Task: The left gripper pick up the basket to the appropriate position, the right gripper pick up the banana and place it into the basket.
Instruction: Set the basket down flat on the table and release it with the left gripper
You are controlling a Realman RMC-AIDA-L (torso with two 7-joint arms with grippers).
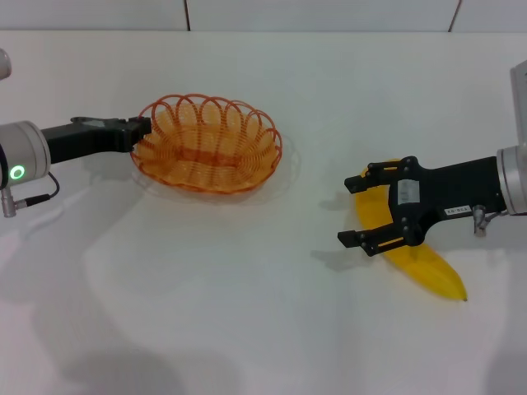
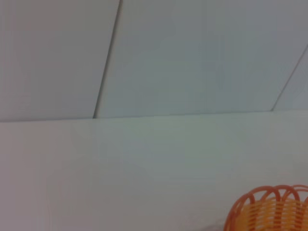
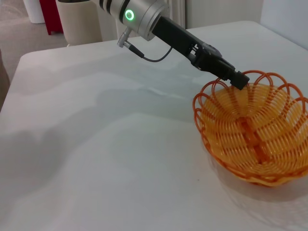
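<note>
The left gripper (image 1: 142,130) reaches in from the robot's left side and its fingers are closed on the rim of the basket (image 1: 207,144), at the edge of the basket that is nearest to this arm. In the right wrist view the same gripper (image 3: 236,79) clamps one of the rim loops, and the basket (image 3: 255,130) stands on the white table (image 3: 96,159) with nothing inside it. Whether the basket is lifted a little or rests fully on the table, I cannot tell. The left wrist view shows only a small part of the basket rim (image 2: 269,207) in a corner, with the table and wall behind.

The right gripper (image 1: 359,210) is on the robot's right side, well apart from the basket. Its fingers are spread wide, both above the banana (image 1: 420,259), and they are not closed on it (a clear gap shows between them). The banana lies on the table (image 1: 247,313), partly hidden under the gripper; its dark tip points toward the robot and away from the basket.
</note>
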